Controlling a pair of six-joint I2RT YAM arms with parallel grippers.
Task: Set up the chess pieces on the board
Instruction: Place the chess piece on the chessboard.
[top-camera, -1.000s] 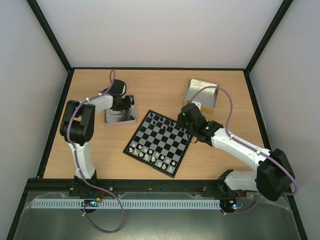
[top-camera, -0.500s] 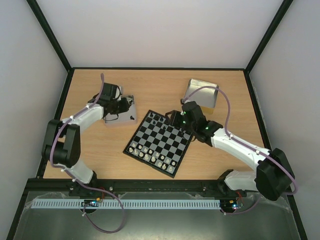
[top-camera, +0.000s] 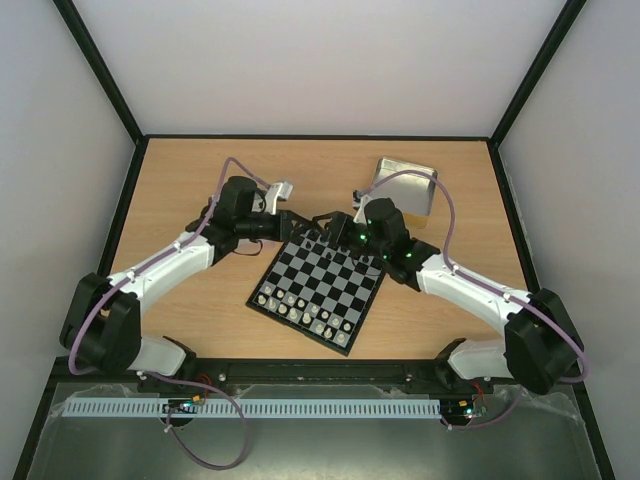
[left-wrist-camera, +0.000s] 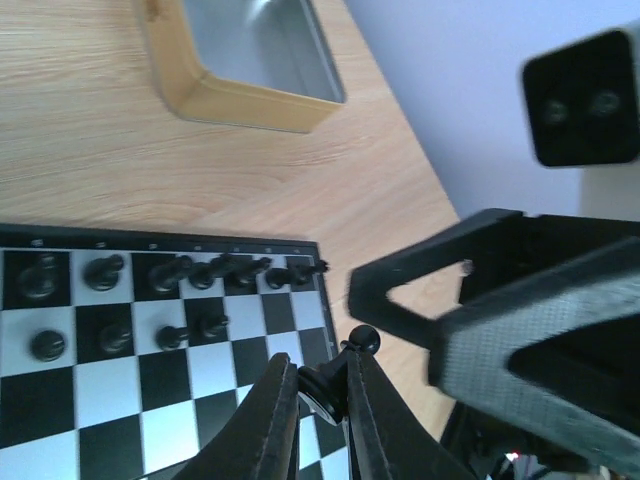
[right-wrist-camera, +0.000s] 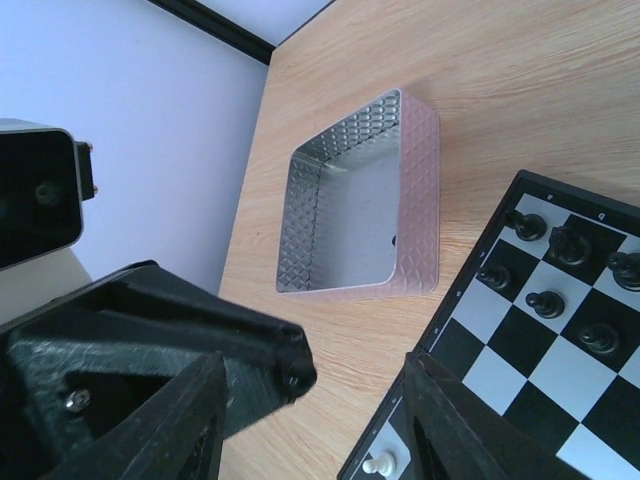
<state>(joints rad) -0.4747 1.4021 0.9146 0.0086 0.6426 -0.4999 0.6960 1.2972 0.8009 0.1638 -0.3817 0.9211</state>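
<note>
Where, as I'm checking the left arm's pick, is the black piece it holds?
Left wrist view: the black piece is pinched in the left gripper over the right-hand edge of the board.

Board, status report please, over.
Left claw shut on black piece, at far corner of board. Right claw open, empty. Claws close together there.

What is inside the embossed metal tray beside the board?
The tray shows a bare shiny floor, with one dark speck too small to identify. Its near wall hides the floor strip behind it.
</note>
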